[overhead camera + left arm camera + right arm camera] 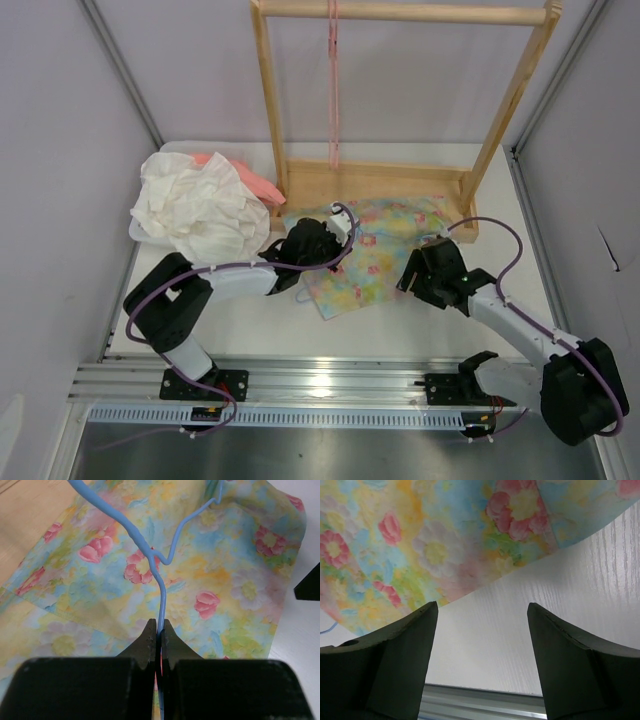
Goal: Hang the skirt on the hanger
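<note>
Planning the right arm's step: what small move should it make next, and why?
Probably ease the right gripper onto the skirt and close on its edge: it is open over bare table, short of the cloth, while the left gripper pinches the hanger.

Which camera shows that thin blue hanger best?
The left wrist view: the hanger runs clear across the skirt, pinched in the left gripper. From the top the arm mostly hides it; the right wrist catches only a blue sliver.
</note>
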Robot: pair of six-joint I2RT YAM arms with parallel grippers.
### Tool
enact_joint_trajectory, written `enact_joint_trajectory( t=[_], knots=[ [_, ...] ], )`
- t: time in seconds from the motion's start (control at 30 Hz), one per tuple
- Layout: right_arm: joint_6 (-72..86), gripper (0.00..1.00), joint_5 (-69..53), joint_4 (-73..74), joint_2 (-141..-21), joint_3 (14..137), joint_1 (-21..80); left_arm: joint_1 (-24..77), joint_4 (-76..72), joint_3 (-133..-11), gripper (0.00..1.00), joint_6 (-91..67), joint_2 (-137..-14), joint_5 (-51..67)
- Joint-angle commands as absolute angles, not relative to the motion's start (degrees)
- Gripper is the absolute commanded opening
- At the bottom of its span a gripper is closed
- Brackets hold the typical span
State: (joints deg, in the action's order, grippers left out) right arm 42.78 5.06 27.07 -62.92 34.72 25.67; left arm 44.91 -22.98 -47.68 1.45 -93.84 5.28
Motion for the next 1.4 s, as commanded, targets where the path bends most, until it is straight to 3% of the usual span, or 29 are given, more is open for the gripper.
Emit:
enact_joint_trajectory(
  t=[0.0, 0.37, 0.53, 0.7, 0.8, 0.97, 1.07, 1.37],
  knots=[
    [46.84, 0.80, 7.21, 19.44, -63.81, 32.70, 26.45, 44.47, -24.95, -49.67, 0.00, 1.32, -90.35, 7.11],
    [52.56, 0.79, 13.88, 12.57, -71.45, 32.43, 35.77, 44.47, -26.63, -47.99, 0.00, -1.76, -89.56, 8.61],
    [52.47, 0.66, 16.60, 11.87, -74.53, 33.13, 35.77, 44.47, -25.75, -48.52, 0.00, -1.67, -89.74, 8.96],
    [51.77, 0.38, 18.28, 12.56, -77.07, 34.71, 35.95, 44.47, -26.02, -48.25, 0.00, -1.85, -89.91, 9.58],
    [51.15, 0.33, 19.24, 13.71, -79.53, 36.56, 36.30, 44.47, -25.93, -47.99, 0.00, -1.67, -89.91, 9.58],
    [50.80, 0.05, 20.04, 16.17, -81.30, 38.05, 37.18, 44.47, -26.45, -48.08, 0.00, -1.67, -89.82, 9.14],
    [50.62, 0.00, 19.60, 18.09, -80.60, 38.32, 37.44, 44.47, -27.24, -48.34, 0.00, -1.58, -90.00, 8.35],
    [50.71, 0.00, 16.70, 25.83, -69.18, 34.46, 37.88, 44.47, -27.07, -52.55, 0.00, -0.18, -93.77, 7.47]
  ],
)
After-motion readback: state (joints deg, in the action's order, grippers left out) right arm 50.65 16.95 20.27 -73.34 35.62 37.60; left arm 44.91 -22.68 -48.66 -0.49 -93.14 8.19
